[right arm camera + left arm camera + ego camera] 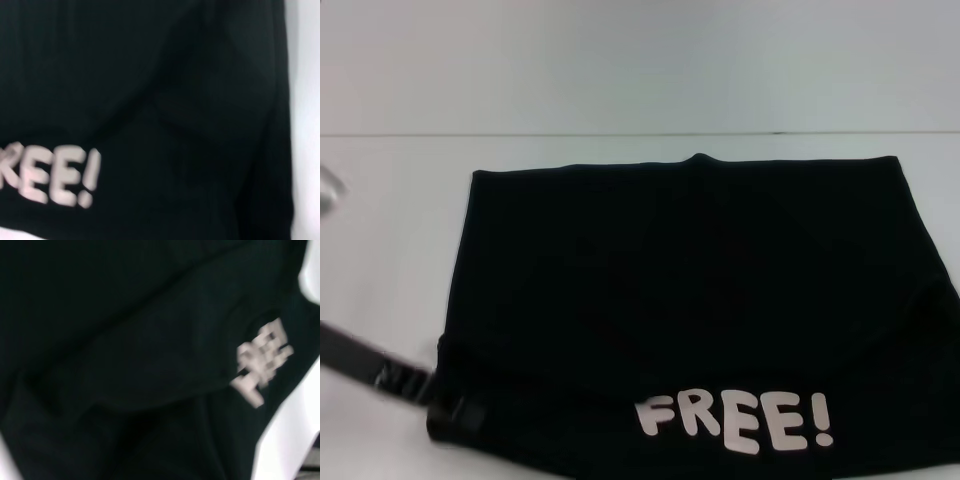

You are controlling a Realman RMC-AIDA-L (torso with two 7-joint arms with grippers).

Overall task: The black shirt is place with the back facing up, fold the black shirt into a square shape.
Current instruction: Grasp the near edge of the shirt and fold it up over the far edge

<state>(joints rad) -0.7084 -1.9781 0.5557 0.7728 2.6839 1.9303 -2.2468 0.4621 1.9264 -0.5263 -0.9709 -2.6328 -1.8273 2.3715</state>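
Soft black shirt (680, 290), squarish, creased; left gripper (455, 412) at its corner, grip unclear.

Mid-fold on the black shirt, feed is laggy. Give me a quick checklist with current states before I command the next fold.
1. Large black soft-fabric T-shirt lies on the white table: ok.
2. Sides already folded in, outline roughly rectangular: ok; not yet a square.
3. White "FREE!" lettering faces up on the near flap, so that part is turned over: ok.
4. Left gripper sits at the shirt's near left corner: ok; whether it grips fabric: cannot tell.
5. Right gripper is absent from the head view; its wrist camera looks at the lettering and the shirt's edge: position cannot tell.
6. Fabric flat: not ok, creases run across the near half.
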